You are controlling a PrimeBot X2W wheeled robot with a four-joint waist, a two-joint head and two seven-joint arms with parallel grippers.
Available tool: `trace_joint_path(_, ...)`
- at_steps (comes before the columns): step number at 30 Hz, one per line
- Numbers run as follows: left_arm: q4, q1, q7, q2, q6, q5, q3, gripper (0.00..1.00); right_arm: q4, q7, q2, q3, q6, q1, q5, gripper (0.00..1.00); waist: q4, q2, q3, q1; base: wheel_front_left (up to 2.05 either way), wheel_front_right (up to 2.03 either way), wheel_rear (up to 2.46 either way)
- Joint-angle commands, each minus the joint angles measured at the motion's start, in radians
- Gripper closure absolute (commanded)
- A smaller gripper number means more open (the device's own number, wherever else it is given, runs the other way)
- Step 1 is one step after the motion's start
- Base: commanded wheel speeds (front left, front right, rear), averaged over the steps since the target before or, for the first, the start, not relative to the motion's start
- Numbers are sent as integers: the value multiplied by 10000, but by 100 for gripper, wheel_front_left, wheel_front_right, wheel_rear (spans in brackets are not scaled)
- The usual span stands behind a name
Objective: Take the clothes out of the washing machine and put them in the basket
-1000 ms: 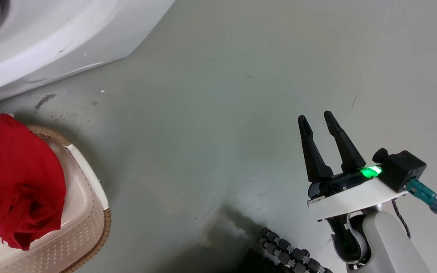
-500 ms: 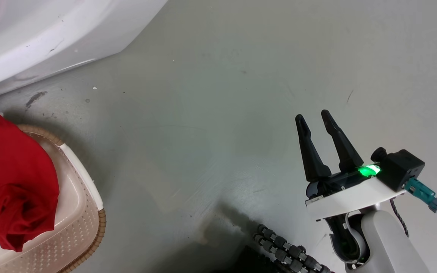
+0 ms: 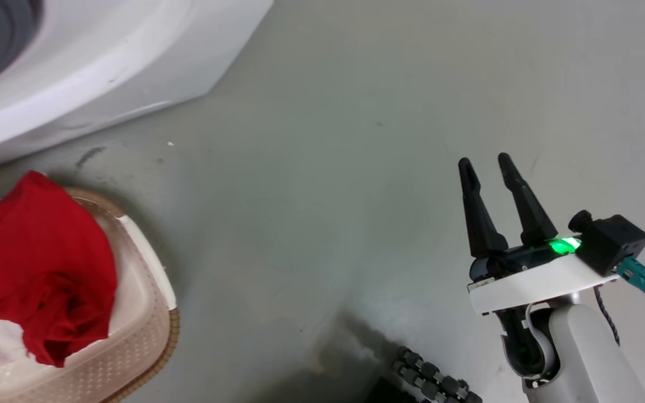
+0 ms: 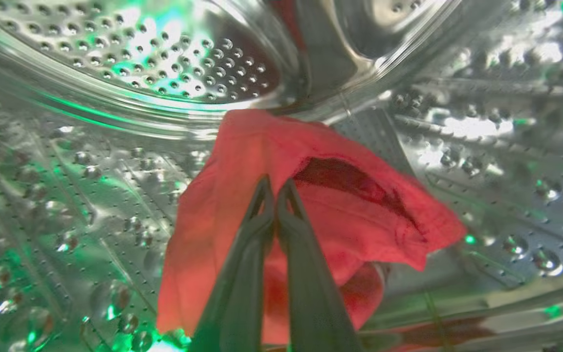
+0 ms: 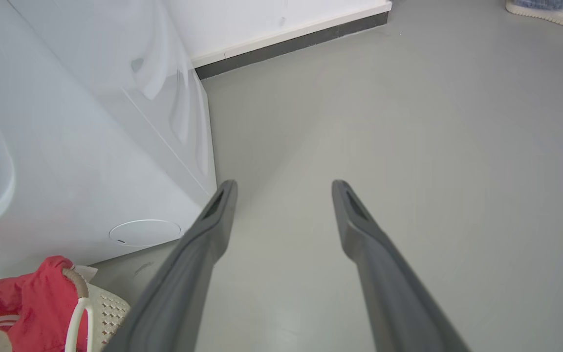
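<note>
one garment (image 3: 37, 257) in one basket (image 3: 149, 263) (another garment (image 4: 320, 215) in drum (image 4: 115, 54)).

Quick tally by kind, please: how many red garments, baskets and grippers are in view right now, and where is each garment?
Red garments: 2, one draped in the basket, one inside the washing machine drum.
Baskets: 1.
Grippers: 2, left gripper shut on the drum garment, right gripper open over bare floor.
Total: 5.

You are seeing bright red clothes (image 3: 37, 263) wearing thin white stripes, a cream basket (image 3: 132, 347) showing tiny holes and a brown rim, a white washing machine (image 3: 104, 67), its drum (image 4: 115, 63) shining silver and green.
</note>
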Motion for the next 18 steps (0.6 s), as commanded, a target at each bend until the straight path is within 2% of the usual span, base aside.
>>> trace_joint_path(1, 67, 5, -175, -62, 37, -100, 33, 100, -26, -17, 2, -41, -7, -18, -93, 0, 235, 0, -301, 0, 0, 0, 0)
trace_joint_path(9, 1143, 1016, -2608, -1052, 19, -796, 234, 100, 63, -15, -4, -557, -7, 326, -647, 0, 989, 0, -1742, 0, 0, 0, 0)
trace_joint_path(14, 1287, 1796, -3709, -1642, 3, -1266, 379, 100, 174, -17, -4, -788, -7, 554, -927, 0, 1377, 0, -2570, 0, 0, 0, 0)
trace_joint_path(15, 1231, 2459, -4229, -1965, 65, -1483, 439, 100, 248, -15, -3, -916, -5, 765, -1043, 0, 1582, 0, -3075, 0, 0, 0, 0)
trace_joint_path(18, 1049, 3182, -4667, -2317, 142, -1679, 492, 100, 338, -15, -4, -1069, -7, 991, -1187, 0, 1793, 0, -3586, 0, 0, 0, 0)
